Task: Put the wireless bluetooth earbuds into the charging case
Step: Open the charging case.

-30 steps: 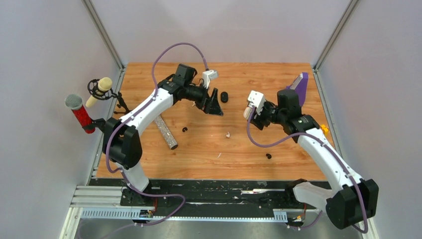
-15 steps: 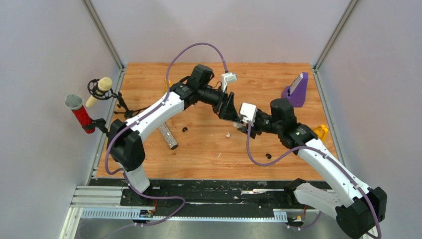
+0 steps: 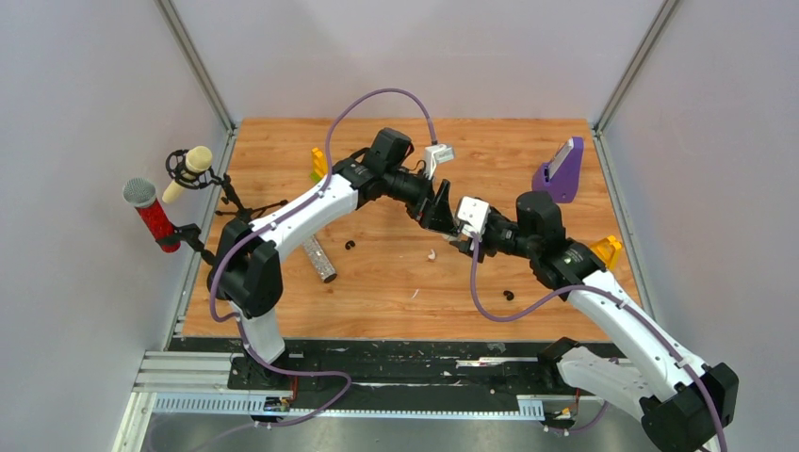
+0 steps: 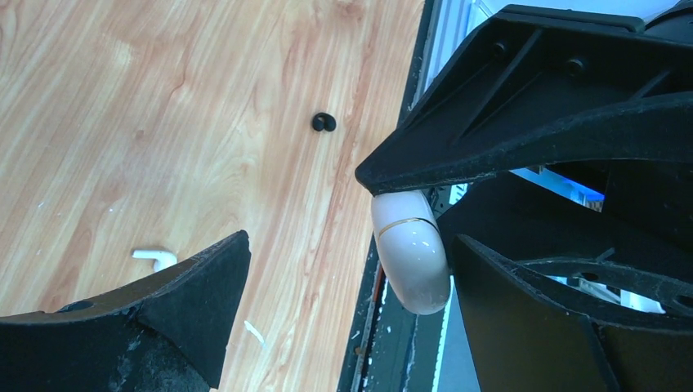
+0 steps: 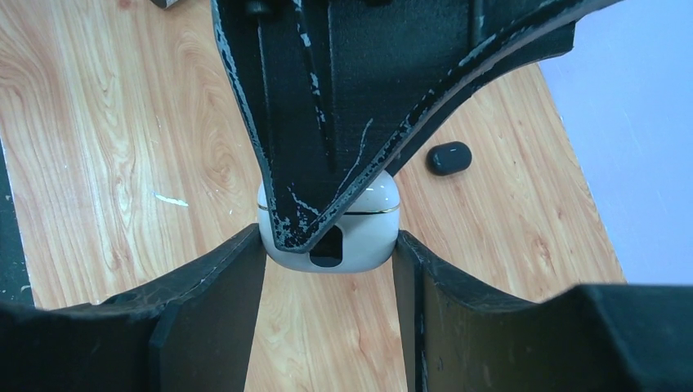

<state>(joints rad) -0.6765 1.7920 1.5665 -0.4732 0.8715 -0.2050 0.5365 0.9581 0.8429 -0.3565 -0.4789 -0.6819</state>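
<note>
Arms that stood well apart 1 s ago now meet mid-table (image 3: 283, 301) in the top view. The left gripper (image 3: 441, 213) has swung in from the back, and the right gripper (image 3: 463, 235) has moved only a little w/ its load. A black earbud (image 3: 350, 246), a 2nd black earbud (image 3: 509, 295) and a white earbud (image 3: 432, 254) lie loose on the wood.

Left wrist: the white charging case (image 4: 409, 261) is dead ahead. The left jaws are spread wide and empty.

Right wrist: the right jaws are clamped on the case and its lid looks shut. A left finger (image 5: 343, 98) overlaps it. Prob. a handoff or a lid-opening; no bud is in yet.
</note>
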